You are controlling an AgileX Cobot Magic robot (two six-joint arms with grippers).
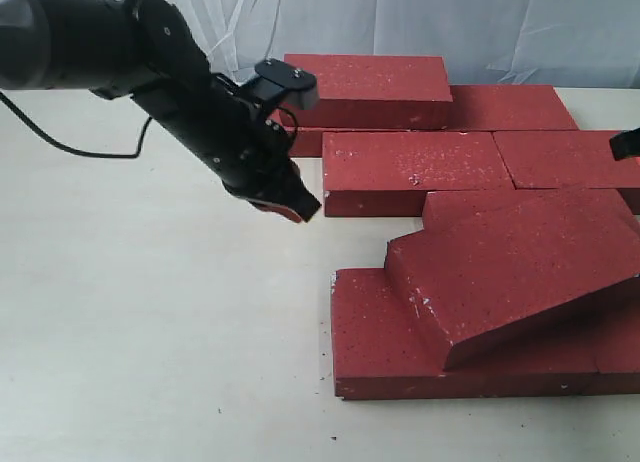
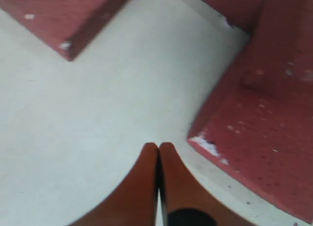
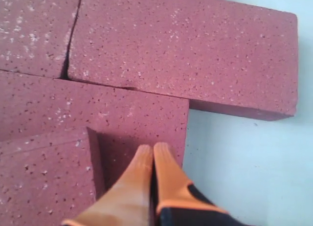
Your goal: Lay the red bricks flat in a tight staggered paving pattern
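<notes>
Room on the counter [image 1: 150,332] spreads from 6 to 9 o'clock of the left claw [image 1: 292,206], which is pinched shut on nothing, its tip just off the end of a middle-row brick [image 1: 415,172] at 3 o'clock. The red bricks [image 1: 390,352] fill the right half in rows, with one tilted brick [image 1: 510,267] propped on the front row. The right claw [image 3: 152,150], also pinched and empty, hovers over a brick corner beside the counter.

The tilted brick [image 1: 520,272] hides much of the red bricks [image 1: 385,342] beneath it.
</notes>
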